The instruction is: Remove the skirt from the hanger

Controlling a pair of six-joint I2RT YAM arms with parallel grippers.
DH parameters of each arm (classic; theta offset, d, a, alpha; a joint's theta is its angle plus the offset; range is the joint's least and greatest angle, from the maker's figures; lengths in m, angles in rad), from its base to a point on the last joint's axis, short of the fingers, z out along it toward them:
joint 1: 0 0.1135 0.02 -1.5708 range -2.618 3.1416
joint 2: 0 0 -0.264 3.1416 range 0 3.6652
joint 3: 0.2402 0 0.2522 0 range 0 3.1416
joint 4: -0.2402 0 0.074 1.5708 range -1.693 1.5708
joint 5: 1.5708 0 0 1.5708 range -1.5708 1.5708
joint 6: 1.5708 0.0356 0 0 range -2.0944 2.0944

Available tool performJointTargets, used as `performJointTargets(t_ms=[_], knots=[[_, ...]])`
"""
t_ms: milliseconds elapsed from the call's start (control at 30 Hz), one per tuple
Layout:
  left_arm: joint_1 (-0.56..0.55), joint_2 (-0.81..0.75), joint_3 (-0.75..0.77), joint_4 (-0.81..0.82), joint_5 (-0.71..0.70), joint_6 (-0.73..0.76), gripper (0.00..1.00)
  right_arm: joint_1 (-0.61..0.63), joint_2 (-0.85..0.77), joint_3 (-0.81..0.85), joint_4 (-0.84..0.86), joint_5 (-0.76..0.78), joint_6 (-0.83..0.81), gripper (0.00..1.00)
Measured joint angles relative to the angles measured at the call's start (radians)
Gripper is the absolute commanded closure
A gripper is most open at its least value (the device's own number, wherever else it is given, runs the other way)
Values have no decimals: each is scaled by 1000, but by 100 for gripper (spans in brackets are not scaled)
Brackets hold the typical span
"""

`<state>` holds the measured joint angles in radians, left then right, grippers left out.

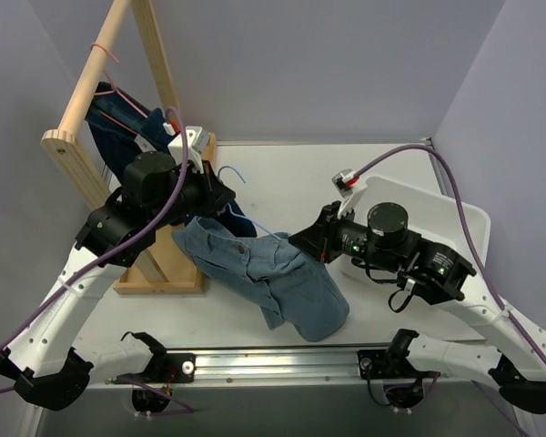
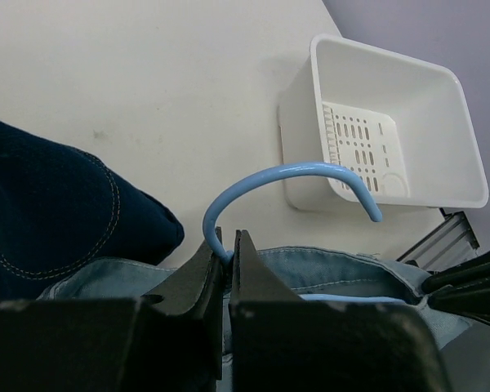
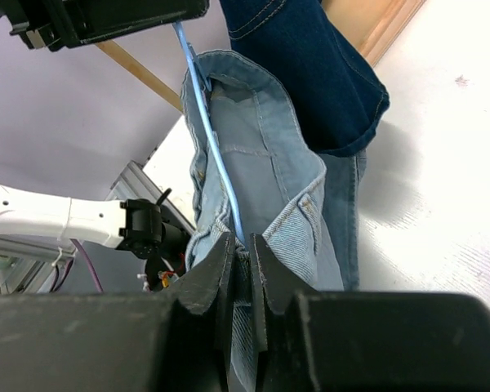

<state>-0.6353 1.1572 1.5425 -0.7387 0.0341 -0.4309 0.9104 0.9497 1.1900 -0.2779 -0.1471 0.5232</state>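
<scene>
Table [image 1: 282,173] under both grippers. Wooden rack [image 1: 82,100] behind L gripper [image 2: 227,253]. White bin [image 2: 392,139] beyond L fingertips, far side of table. Light-denim skirt [image 1: 282,282] strung btw the two grippers, lower end slumped on table, waistband on blue hanger [image 2: 286,175]. Dark jeans [image 2: 49,204] just left of L fingers, touching skirt. L fingers nearly together, pinching hanger at hook base. R gripper [image 3: 243,249] fingers narrow, clamped on skirt waistband edge, hanger wire running into gap.
</scene>
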Motion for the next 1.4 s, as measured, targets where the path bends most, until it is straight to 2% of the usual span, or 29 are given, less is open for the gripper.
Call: performJointTargets(t_ms=[500,1033,1267,1400], knots=[[-27,-2,64,-20,-33,-10,98,0,-203,-32,-86,74,24,100],[-37,-57,63,-10,-93,-41,98,0,-326,-64,-118,92,78,100],[-22,-63,69,39,-235,-60,98,0,-367,-65,-235,103,79,100],[-22,-74,70,55,-258,-63,98,0,-395,-64,-257,117,79,100]])
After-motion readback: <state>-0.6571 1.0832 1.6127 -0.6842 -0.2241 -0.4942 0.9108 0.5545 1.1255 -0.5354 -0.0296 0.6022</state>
